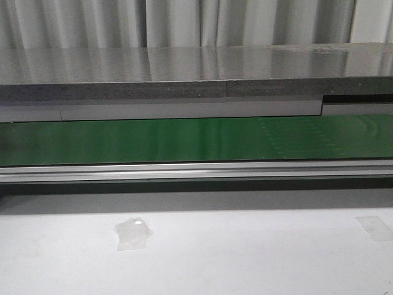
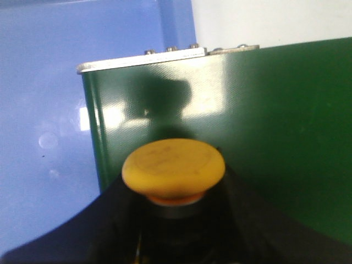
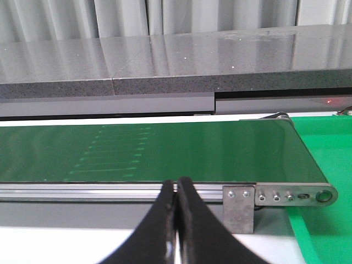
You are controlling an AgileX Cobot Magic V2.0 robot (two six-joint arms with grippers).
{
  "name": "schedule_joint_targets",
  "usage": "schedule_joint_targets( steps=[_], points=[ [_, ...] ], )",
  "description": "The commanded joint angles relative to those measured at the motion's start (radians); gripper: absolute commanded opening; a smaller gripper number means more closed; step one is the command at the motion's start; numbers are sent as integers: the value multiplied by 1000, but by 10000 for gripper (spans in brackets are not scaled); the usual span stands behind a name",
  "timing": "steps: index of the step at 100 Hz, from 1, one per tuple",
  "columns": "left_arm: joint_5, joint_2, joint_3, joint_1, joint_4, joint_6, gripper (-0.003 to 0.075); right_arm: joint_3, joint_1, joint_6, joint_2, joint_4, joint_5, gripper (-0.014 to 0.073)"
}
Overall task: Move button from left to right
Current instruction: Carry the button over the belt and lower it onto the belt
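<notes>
Only wrist-visible: button (image 2: 174, 166) in left tool (image 2: 175, 231).

Dim, even light. Soft glare on green belt (image 2: 264, 121) and grey slab (image 1: 184, 64). Yellow-orange button (image 2: 173, 168) close, blurred; shadow behind.

One button (image 2: 173, 168), one green belt (image 1: 196, 140), two grippers (image 3: 176, 220), one green tray (image 3: 324, 187), two tape patches (image 1: 132, 232) on the desk (image 1: 245, 258).

The button (image 2: 173, 168) shows a round yellow-orange cap, upright; an orange rim and dark body sit beneath it. It fills the lower centre of the left wrist view.
</notes>
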Motion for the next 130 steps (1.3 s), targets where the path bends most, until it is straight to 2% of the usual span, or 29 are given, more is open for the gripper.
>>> schedule_joint_targets(
  steps=[1, 11, 26, 33, 43, 68, 109, 130],
  points=[
    [2, -25, -24, -6, -8, -2, 227, -15, 0, -2, -20, -6, -83, -68],
    [9, -6, -24, -6, -17, -2, 354, -15, 0, -2, -20, -6, -83, -68],
    [4, -11, -26, -6, -24, -2, 592, -15, 0, -2, -20, -6, -83, -68],
    [4, -11, -26, -6, -31, -2, 640, -15, 0, -2, -20, -6, -83, -68],
    [9, -18, -26, -6, -68, 1, 643, -15, 0, -2, -20, -6, -83, -68],
    [24, -95, -26, -6, -266, 122, 642, -15, 0, -2, -20, -6, -83, -68],
    [-13, -347, -22, -7, -277, 144, 642, -15, 0, -2, -20, -6, -83, -68],
    [-180, -576, 104, -7, -312, 181, 641, -15, 0, -2, -20, -6, -83, -68]
  ],
)
